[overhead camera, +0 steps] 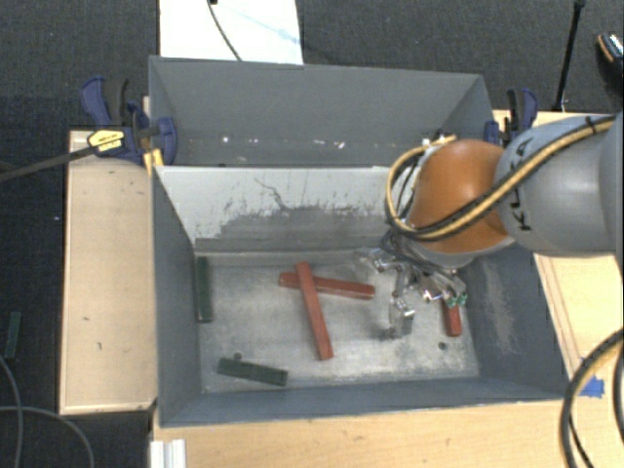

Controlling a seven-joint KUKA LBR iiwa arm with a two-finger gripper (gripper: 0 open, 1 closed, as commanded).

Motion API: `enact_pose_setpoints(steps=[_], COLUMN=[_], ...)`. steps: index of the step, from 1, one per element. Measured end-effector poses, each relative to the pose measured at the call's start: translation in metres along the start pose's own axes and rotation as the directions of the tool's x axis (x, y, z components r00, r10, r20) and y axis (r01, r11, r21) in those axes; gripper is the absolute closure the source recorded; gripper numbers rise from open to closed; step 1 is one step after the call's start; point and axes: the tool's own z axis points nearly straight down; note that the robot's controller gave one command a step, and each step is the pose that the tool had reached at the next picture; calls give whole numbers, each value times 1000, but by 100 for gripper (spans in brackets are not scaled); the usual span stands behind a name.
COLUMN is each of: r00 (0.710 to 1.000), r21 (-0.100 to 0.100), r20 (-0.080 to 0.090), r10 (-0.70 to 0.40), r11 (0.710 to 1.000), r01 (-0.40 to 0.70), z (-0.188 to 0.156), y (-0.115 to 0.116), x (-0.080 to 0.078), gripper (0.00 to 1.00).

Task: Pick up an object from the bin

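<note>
Grey metal bin [175, 261] seen from above. The arm's jaws sit low at centre right of the floor, between two crossed red sticks [314, 310] on their left and a short red piece [452, 318] just to their right. Whether they are open or closed, I cannot tell. An upright green bar [202, 288] lies by the left wall and a flat green bar [252, 370] at lower left.

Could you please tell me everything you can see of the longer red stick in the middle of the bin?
The longer red stick is a straight, slim bar, brownish red, matte, possibly wood. It lies flat on the bin floor, running back to front, slightly slanted. Near its back end it crosses a shorter red stick, seemingly over it. The gripper is to its right in the view, not touching it.
</note>
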Motion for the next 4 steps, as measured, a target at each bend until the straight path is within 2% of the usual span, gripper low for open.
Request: enact_pose_setpoints(steps=[1,2,3,4], r00=[983,996,997,994], r21=[-2,-2,-1,1], r20=[-1,8,5,10], r10=[-185,-86,-80,-111], r11=[983,996,997,994], r01=[185,86,80,111], z=[0,-1,-1,-155], y=[16,54,51,84], x=[8,-45,-43,-26], gripper=[0,0,100,100])
